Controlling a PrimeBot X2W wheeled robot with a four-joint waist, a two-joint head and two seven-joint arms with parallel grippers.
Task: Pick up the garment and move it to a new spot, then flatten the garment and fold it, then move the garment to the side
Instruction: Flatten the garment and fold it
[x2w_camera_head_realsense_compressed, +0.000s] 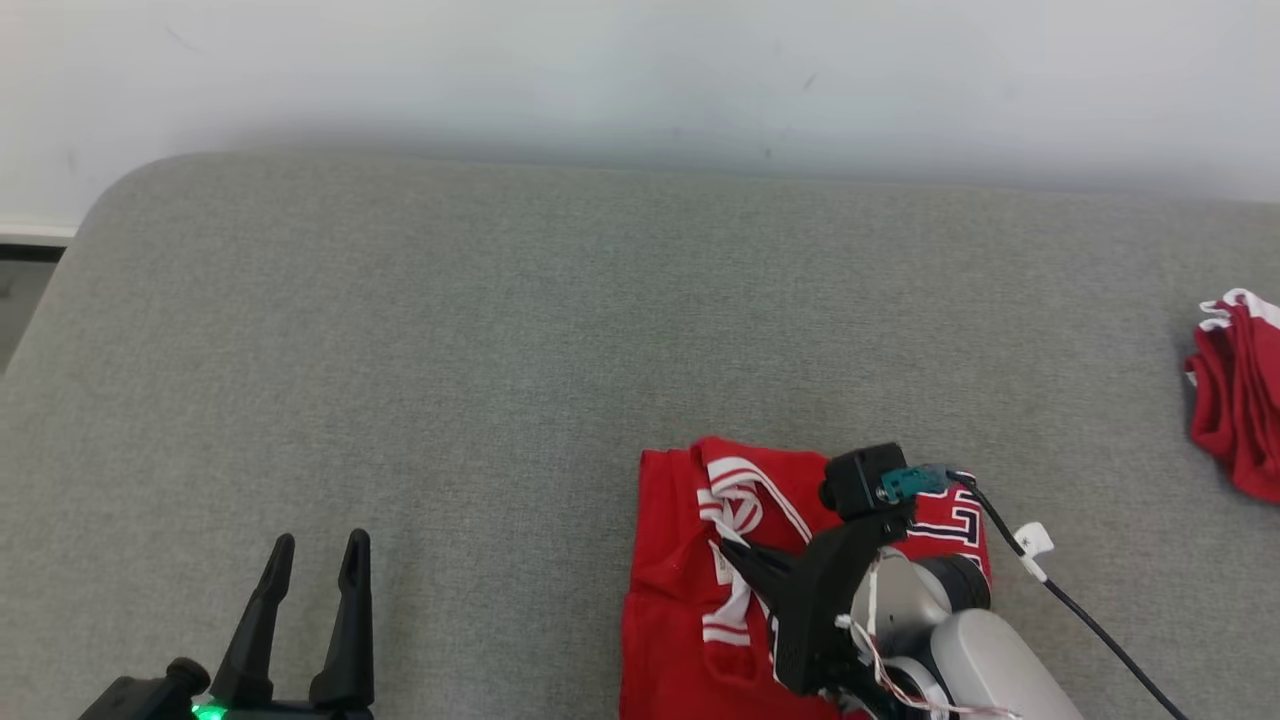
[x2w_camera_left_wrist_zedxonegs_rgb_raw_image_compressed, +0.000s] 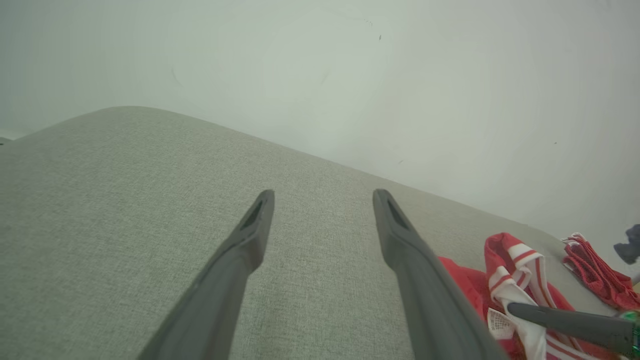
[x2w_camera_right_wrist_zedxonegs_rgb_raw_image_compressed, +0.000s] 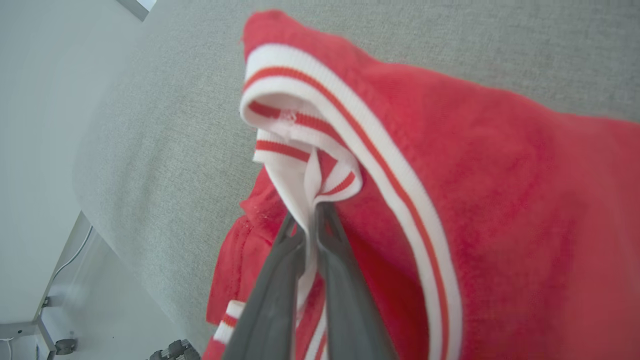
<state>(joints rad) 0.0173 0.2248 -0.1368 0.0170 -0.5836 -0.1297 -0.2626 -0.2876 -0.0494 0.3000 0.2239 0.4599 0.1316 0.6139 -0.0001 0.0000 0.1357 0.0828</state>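
**A:** The red garment (x2w_camera_head_realsense_compressed: 680, 620) is seen lying close to the near edge of the grey padded surface (x2w_camera_head_realsense_compressed: 450, 350), right of centre. It is partly folded, with its white-and-red striped trim (x2w_camera_head_realsense_compressed: 735, 490) on top.

**B:** And the right gripper (x2w_camera_right_wrist_zedxonegs_rgb_raw_image_compressed: 312, 212) is clamped onto that trim. The band is pinched between the two dark fingers, which are pressed together.

**A:** Confirmed, the band is bunched up right at the fingertips, with red cloth spread beneath.

**B:** Over on the left, the left gripper (x2w_camera_head_realsense_compressed: 320, 540) is held with its jaws spread wide and nothing between them. It is placed over bare grey fabric at the near edge, well apart from the garment.

**A:** A second red piece (x2w_camera_head_realsense_compressed: 1235, 400) with white edging is noted at the right edge, well apart from the gripped one.

**B:** A black cable (x2w_camera_head_realsense_compressed: 1090, 620) is seen trailing from the right wrist across the surface. A pale wall (x2w_camera_head_realsense_compressed: 640, 70) is seen beyond the far edge.
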